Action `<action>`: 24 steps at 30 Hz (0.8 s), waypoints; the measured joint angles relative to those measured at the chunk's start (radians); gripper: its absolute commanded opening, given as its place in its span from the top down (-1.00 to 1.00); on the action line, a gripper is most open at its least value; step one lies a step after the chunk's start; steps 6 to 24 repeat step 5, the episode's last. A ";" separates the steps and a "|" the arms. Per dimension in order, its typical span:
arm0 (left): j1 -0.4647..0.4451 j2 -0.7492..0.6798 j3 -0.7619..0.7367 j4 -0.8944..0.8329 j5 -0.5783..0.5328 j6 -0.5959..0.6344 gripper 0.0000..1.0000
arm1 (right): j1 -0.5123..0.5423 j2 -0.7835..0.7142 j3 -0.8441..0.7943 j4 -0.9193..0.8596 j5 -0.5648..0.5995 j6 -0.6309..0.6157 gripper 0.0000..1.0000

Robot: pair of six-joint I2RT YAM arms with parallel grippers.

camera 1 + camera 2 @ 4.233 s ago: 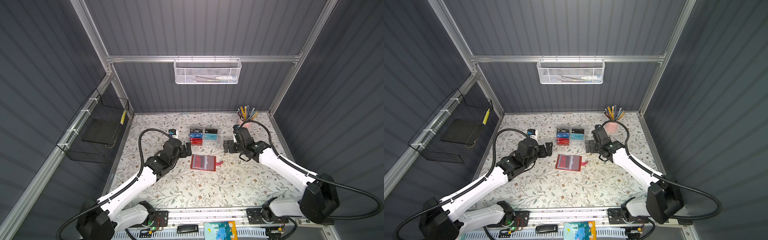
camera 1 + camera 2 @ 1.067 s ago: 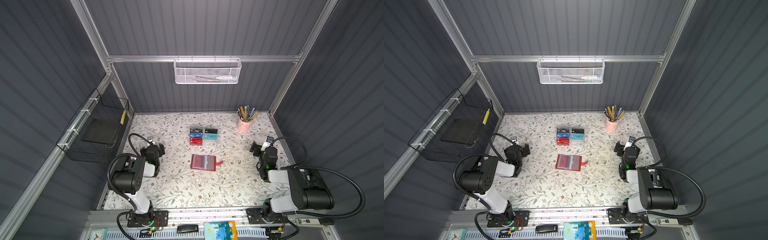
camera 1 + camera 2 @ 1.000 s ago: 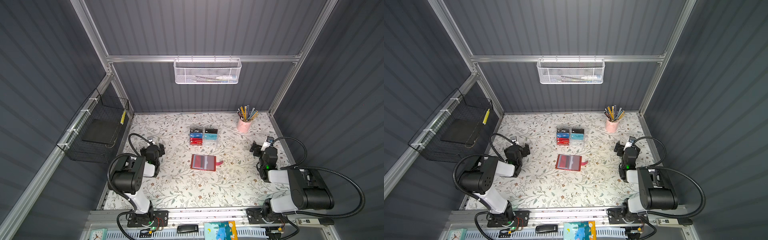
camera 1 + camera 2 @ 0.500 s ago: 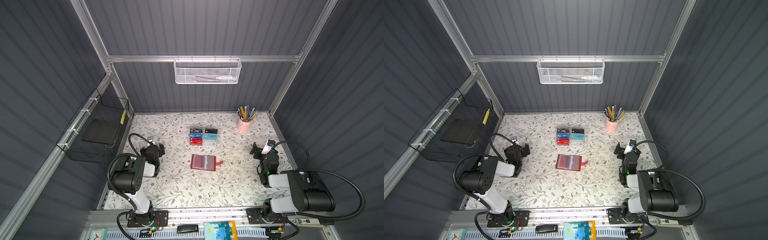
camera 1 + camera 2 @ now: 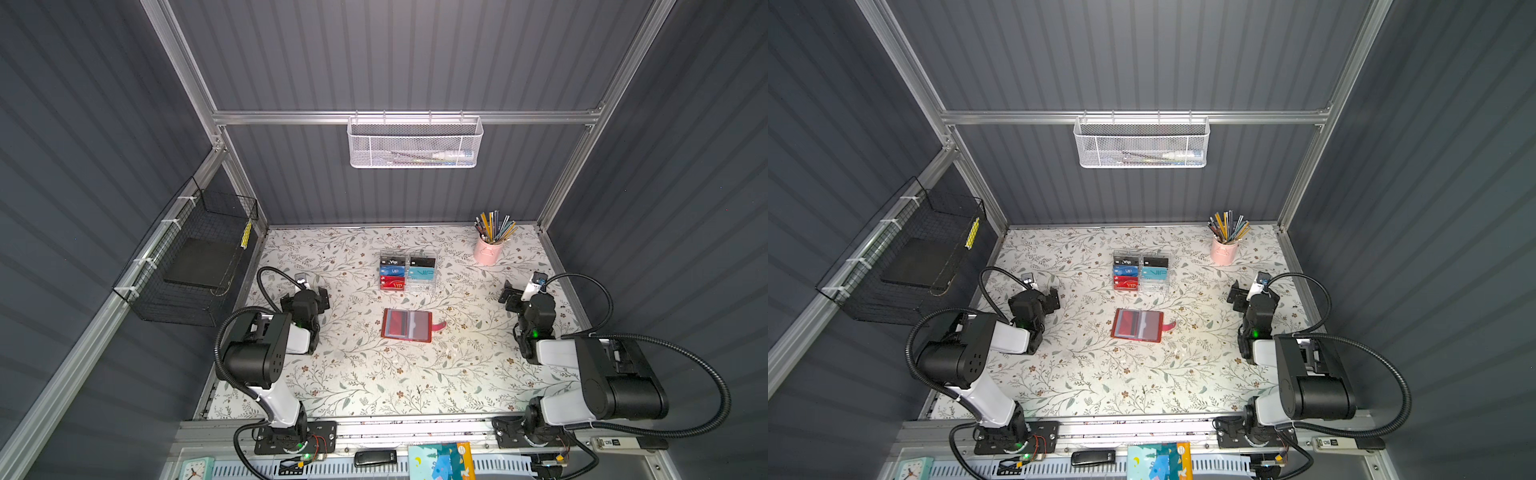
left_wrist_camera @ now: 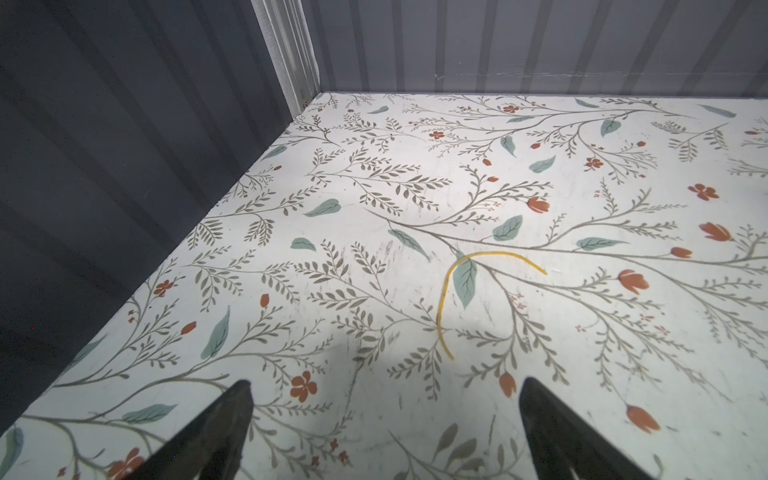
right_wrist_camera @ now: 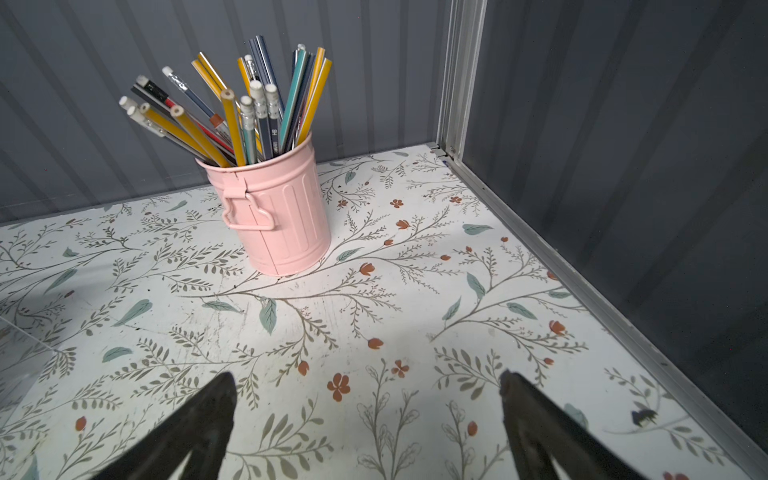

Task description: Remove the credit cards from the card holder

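We see the card holder [image 5: 407,325] lying open mid-frame on the surface [image 5: 374,374]; its sleeve contents are too small to read. Left gripper [image 6: 385,386] and right gripper [image 7: 365,378] gape released, only their tips in view.

Brightly lit tabletop [image 5: 374,374], dim walls, soft shadows, sharp focus, wide-angle edge distortion.

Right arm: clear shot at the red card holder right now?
Probably yes. The right gripper is open and empty near the right edge of the table; the card holder lies open mid-table, nothing between them. The pencil cup stands farther back, off that path.
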 measured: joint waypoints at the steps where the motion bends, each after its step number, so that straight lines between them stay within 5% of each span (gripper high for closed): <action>1: 0.000 0.000 0.000 0.000 0.000 0.000 -0.99 | 0.000 0.000 0.000 -0.002 0.000 0.000 -0.98; 24: 0.000 0.000 0.000 0.000 0.000 0.000 -1.00 | 0.000 0.000 0.000 -0.002 -0.003 0.000 -0.98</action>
